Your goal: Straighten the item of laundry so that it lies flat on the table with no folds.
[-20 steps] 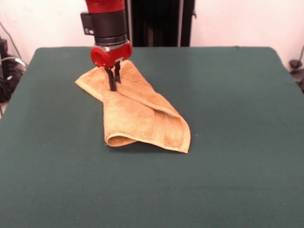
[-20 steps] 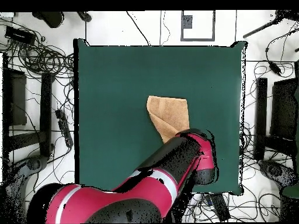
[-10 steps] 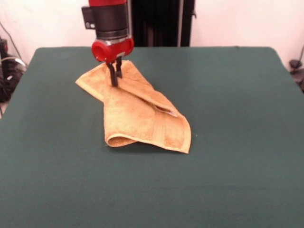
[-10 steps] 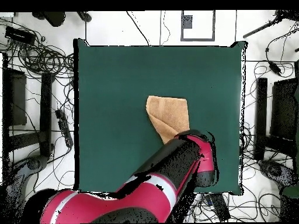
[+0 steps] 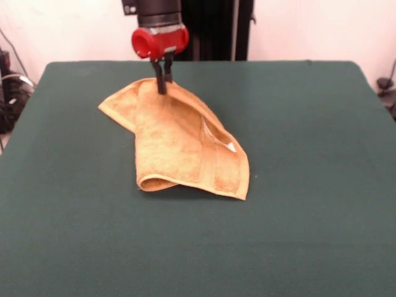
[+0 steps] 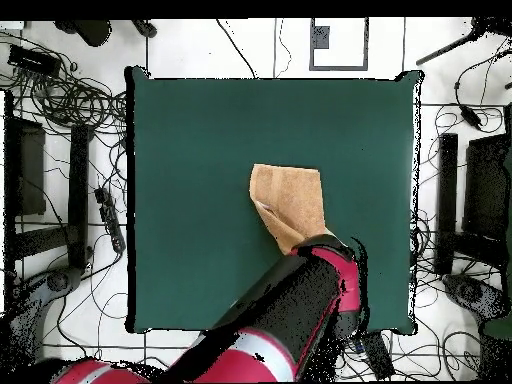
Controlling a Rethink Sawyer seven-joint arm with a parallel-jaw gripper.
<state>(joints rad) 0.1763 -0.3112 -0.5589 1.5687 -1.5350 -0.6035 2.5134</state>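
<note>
The item of laundry (image 5: pixel 179 145), a golden-orange towel, lies folded over itself on the dark green table (image 5: pixel 297 185). Its far part is lifted into a peak, and a small white tag (image 5: pixel 231 147) shows near the right fold. My gripper (image 5: pixel 164 83) is shut on that raised far edge, pulling it up off the table. In the overhead view the towel (image 6: pixel 290 200) shows beyond the red arm (image 6: pixel 320 290), which hides the gripper and the towel's near end.
Cables and stands (image 6: pixel 80 160) ring the table in the overhead view. A dark post (image 5: pixel 210 28) rises behind the table's far edge in the front view.
The gripper has risen and shifted slightly right with the towel's far edge in it. The upper layer has lifted and opened, uncovering the white tag.
</note>
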